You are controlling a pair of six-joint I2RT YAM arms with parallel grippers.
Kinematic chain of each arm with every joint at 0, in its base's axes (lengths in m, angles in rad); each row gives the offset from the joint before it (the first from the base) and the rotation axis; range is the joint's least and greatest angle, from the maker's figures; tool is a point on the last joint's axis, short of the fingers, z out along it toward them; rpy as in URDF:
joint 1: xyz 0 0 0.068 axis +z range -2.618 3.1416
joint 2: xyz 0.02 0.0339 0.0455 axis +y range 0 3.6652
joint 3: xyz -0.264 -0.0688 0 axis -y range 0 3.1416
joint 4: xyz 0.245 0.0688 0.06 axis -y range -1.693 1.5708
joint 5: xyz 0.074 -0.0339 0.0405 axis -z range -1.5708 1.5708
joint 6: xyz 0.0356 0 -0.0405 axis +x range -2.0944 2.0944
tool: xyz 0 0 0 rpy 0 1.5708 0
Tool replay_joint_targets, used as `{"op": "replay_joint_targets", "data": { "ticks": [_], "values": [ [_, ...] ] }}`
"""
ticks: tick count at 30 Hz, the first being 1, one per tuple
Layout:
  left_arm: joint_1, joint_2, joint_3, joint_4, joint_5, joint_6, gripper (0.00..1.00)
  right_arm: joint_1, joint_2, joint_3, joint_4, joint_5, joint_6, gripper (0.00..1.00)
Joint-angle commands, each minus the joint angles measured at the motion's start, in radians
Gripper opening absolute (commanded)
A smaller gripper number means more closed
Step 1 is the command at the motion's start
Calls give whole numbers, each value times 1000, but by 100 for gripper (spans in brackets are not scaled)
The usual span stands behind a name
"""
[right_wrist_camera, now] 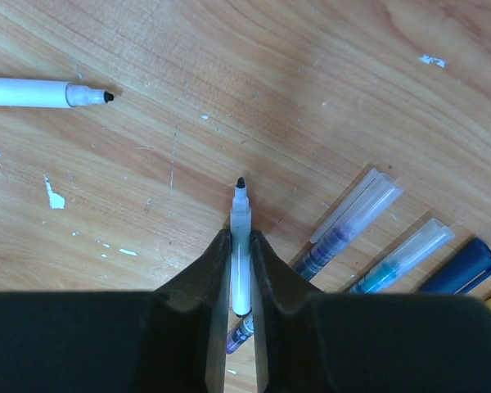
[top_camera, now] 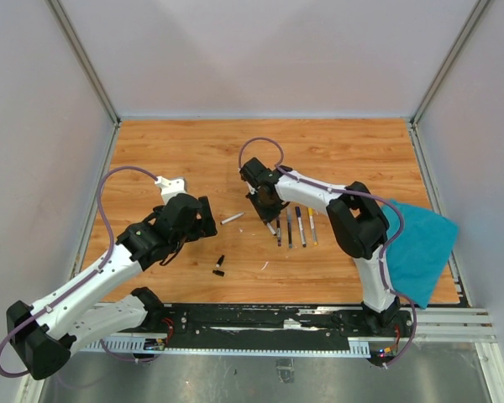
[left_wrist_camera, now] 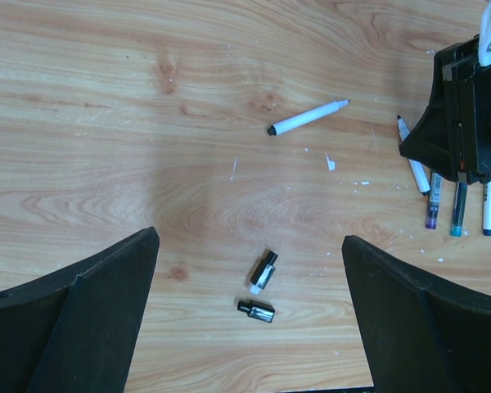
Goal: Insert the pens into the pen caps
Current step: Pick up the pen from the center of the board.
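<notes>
Left wrist, two caps (left_wrist_camera: 263, 270), perhaps five pens (left_wrist_camera: 308, 119)

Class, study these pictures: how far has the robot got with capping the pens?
Done, apparently: two pens with clear caps lie capped in the row. In hand: the right jaws are shut on a thin white bare-tipped pen. Still to do: another white bare-tipped pen lies loose, and two short black caps lie unused near the open left jaws.
</notes>
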Motion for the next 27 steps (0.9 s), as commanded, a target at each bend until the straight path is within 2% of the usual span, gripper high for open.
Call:
{"op": "replay_joint_targets", "data": {
  "ticks": [1, 7, 15, 21, 27],
  "values": [
    [4, -12, -9, 35, 9, 20, 100, 27, 23, -25, -11, 30, 21, 11],
    [4, -52, -27, 82, 31, 55, 100, 27, -78, -90, 107, -96, 62, 3],
    [4, -182, -93, 198, 124, 116, 100, 25, -253, -246, 361, -302, 180, 1],
    [3, -181, -135, 285, 230, 128, 99, 18, -369, -422, 640, -415, 332, 1],
    [1, -173, -165, 382, 338, 149, 95, 17, -485, -617, 938, -437, 513, 1]
  ]
}}
